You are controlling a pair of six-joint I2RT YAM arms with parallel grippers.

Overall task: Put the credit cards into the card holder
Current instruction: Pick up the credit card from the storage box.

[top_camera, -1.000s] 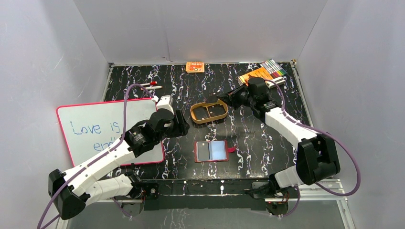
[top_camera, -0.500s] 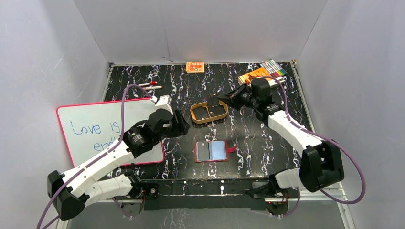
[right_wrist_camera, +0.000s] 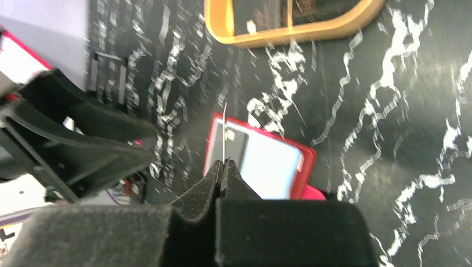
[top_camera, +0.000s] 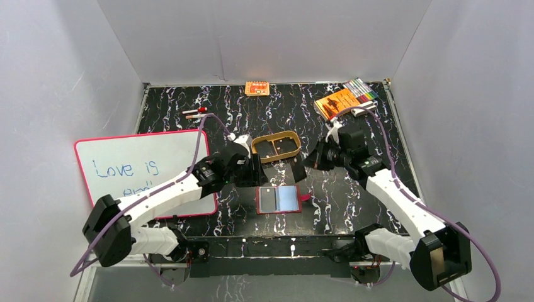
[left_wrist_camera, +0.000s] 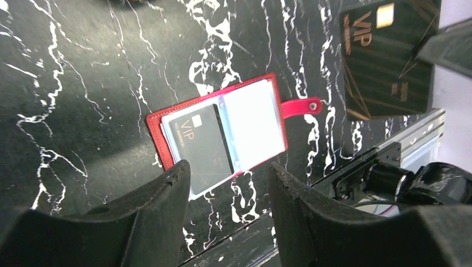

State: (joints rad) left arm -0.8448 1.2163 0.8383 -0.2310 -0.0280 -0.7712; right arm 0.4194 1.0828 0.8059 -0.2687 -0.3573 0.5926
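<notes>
The card holder (top_camera: pixel 280 199) lies open on the black marbled table, red-edged, with its snap tab (left_wrist_camera: pixel 301 106) to the right. A dark VIP credit card (left_wrist_camera: pixel 200 147) sits in its left pocket; the right pocket (left_wrist_camera: pixel 253 119) shows pale. My right gripper (right_wrist_camera: pixel 224 162) is shut on a second dark credit card (left_wrist_camera: pixel 389 55), which shows edge-on in the right wrist view and hangs just above the holder's far edge (top_camera: pixel 296 171). My left gripper (left_wrist_camera: pixel 229 178) hovers open and empty just behind the holder's far left corner.
A tan oval tray (top_camera: pixel 275 146) with a divider lies just behind both grippers. A whiteboard (top_camera: pixel 138 170) lies at the left. An orange booklet (top_camera: pixel 337 102) and markers (top_camera: pixel 360 89) are at the back right, an orange packet (top_camera: pixel 257 88) at the back, a red-capped pen (top_camera: pixel 196 112) at the back left.
My right arm has swung from the tray toward the near side, carrying the dark card to the holder. My left arm has moved right, beside the holder, and its jaws have narrowed slightly.
</notes>
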